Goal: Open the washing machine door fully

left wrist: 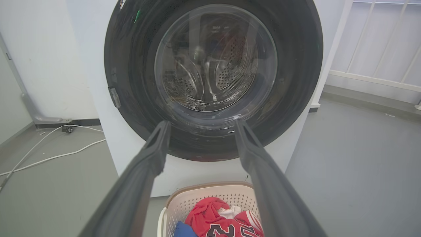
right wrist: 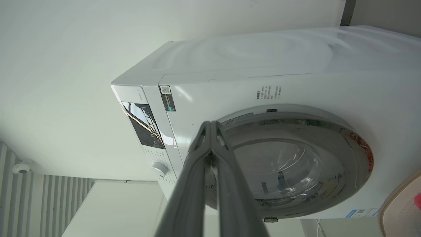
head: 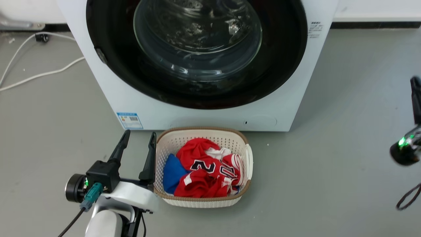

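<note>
The head view looks steeply down from above, with the door point(head: 197, 49) at the top of the frame and the basket point(head: 200, 131) below it. The left wrist view sits low and near, facing the same door head-on, with the basket rim at its bottom edge. The right wrist view is rolled sideways and farther back, and meets that door obliquely.

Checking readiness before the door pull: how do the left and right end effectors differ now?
The left end effector is open, fingers spread wide; the right end effector is shut, fingertips together. The left sits beside the laundry basket, facing the washing machine door; the right is at the head view's right edge. Both hold nothing.
</note>
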`<state>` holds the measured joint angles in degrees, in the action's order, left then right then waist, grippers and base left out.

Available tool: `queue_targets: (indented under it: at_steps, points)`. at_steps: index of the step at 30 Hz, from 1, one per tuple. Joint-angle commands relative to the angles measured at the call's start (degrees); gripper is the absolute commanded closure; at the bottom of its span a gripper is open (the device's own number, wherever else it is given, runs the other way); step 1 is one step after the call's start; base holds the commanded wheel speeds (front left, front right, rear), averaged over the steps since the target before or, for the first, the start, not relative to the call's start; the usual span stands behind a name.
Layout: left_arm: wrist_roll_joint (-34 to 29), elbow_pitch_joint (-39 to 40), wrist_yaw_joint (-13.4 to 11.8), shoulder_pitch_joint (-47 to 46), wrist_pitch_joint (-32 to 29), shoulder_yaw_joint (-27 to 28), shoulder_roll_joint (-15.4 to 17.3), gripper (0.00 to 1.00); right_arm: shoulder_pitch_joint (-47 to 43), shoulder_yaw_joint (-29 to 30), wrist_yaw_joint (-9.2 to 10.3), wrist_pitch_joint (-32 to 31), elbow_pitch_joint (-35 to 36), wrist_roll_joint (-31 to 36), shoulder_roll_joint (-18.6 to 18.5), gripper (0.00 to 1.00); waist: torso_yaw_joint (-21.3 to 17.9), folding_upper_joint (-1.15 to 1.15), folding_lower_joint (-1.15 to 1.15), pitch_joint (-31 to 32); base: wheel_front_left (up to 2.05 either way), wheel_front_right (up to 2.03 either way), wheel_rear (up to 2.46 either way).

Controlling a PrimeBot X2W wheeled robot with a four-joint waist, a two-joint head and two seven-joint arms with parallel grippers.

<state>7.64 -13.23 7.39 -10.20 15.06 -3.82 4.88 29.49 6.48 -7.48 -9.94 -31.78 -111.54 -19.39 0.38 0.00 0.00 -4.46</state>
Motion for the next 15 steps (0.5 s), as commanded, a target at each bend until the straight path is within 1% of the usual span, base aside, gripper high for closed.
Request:
queue_targets:
  at_steps: [1, 5, 6, 11, 15]
  points:
    - [-0.1, 0.4, 0.0, -0.7, 0.2, -0.1, -0.1, 0.0, 1.9, -1.1, -0.02, -0.7, -0.9, 0.3, -1.1, 1.0, 0.5, 0.0, 0.0, -1.5, 0.0, 0.0, 0.0]
    - [-0.1, 2.1, 0.0, -2.1, 0.2, -0.3, -0.2, 0.0, 9.6, -7.1, -0.02, -5.1, -7.2, 0.9, -5.9, 1.0, 1.3, 0.0, 0.0, -4.4, 0.0, 0.0, 0.0]
    - [-0.3, 3.1, 0.1, -2.7, 0.2, -0.5, -0.2, 0.0, 14.0, -9.8, -0.02, -7.0, -10.0, 1.3, -7.9, 1.0, 1.8, 0.0, 0.0, -6.0, 0.0, 0.0, 0.0]
    - [-0.6, 6.1, 0.1, -5.0, 0.2, -1.6, -0.4, 0.0, 25.5, -17.1, -0.02, -11.6, -16.4, 3.3, -11.7, 1.0, 3.0, 0.0, 0.0, -10.5, 0.0, 0.0, 0.0]
    - [-0.4, 8.3, 0.1, -6.9, 0.2, -2.4, -0.7, 0.0, 33.8, -23.0, -0.02, -14.8, -19.4, 6.3, -13.4, 1.0, 3.7, 0.0, 0.0, -14.2, 0.0, 0.0, 0.0]
